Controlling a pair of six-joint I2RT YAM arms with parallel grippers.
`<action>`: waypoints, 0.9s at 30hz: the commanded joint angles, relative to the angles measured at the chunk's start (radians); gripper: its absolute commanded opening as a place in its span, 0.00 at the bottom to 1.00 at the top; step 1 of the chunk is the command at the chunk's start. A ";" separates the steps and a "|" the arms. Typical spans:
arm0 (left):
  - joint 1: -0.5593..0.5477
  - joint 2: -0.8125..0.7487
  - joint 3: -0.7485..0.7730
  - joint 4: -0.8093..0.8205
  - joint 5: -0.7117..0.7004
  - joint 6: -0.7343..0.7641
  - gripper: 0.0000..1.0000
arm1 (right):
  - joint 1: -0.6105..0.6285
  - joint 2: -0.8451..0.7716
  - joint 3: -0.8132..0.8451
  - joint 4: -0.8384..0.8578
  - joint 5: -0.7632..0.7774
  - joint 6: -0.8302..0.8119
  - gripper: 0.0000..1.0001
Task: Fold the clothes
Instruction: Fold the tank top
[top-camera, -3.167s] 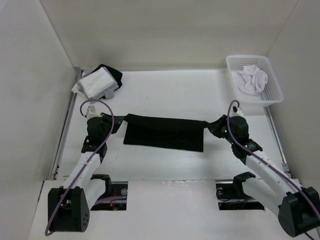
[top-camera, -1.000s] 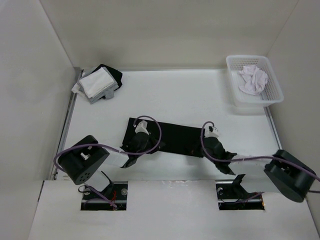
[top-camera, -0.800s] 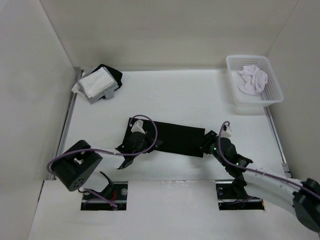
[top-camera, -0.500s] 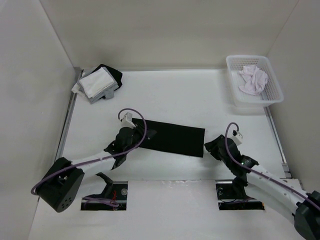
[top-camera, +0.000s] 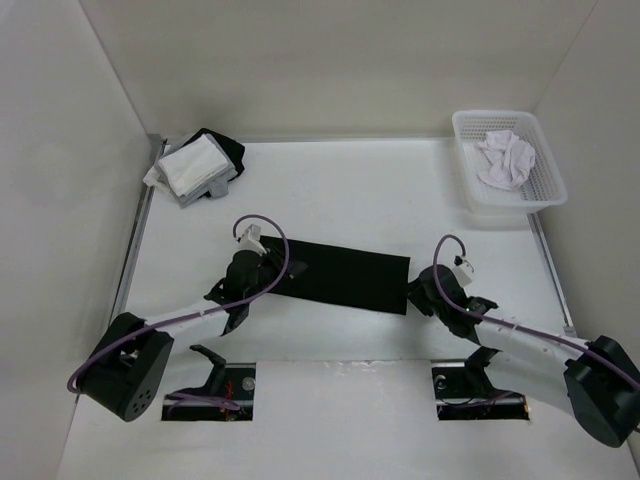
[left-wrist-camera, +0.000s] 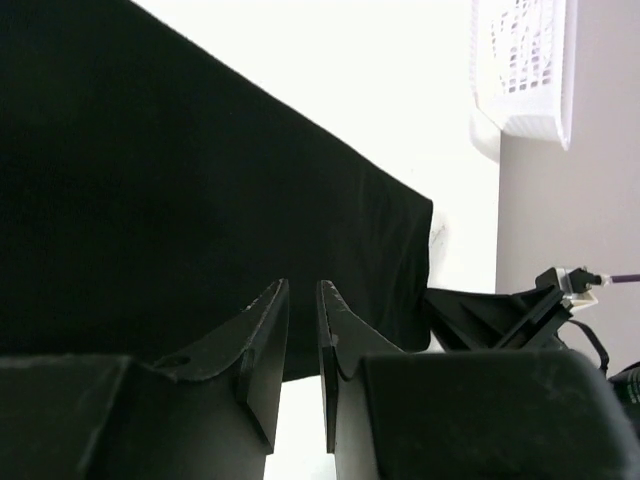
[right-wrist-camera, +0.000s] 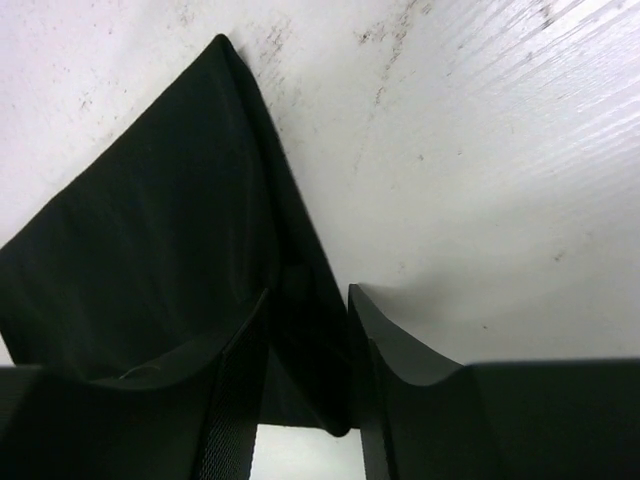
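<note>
The black tank top lies flat mid-desk, already reduced to one long band running left to right and tilted a little, its left end slightly farther from me. I have a tool at each short end, which I judge is the placement for bringing one end over the other.

My left tool sits low over the left end, fingers drawn to a narrow slit. I see nothing pinched in the slit, only fabric and desk beneath. My right tool straddles the near right corner with its fingers set wider. The folded edge runs between them, not yet clamped.

The count is one black top, two tools, one white basket far right holding one crumpled white garment, and one stack of white and black garments far left.
</note>
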 joint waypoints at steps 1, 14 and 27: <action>0.008 0.018 0.024 0.082 0.050 0.016 0.17 | -0.008 0.025 -0.023 0.092 -0.024 0.041 0.38; 0.002 0.046 0.027 0.108 0.058 -0.001 0.16 | -0.085 -0.235 -0.057 0.008 0.050 0.029 0.00; -0.009 -0.089 0.093 -0.014 0.024 0.016 0.17 | -0.019 -0.227 0.325 -0.269 0.120 -0.313 0.00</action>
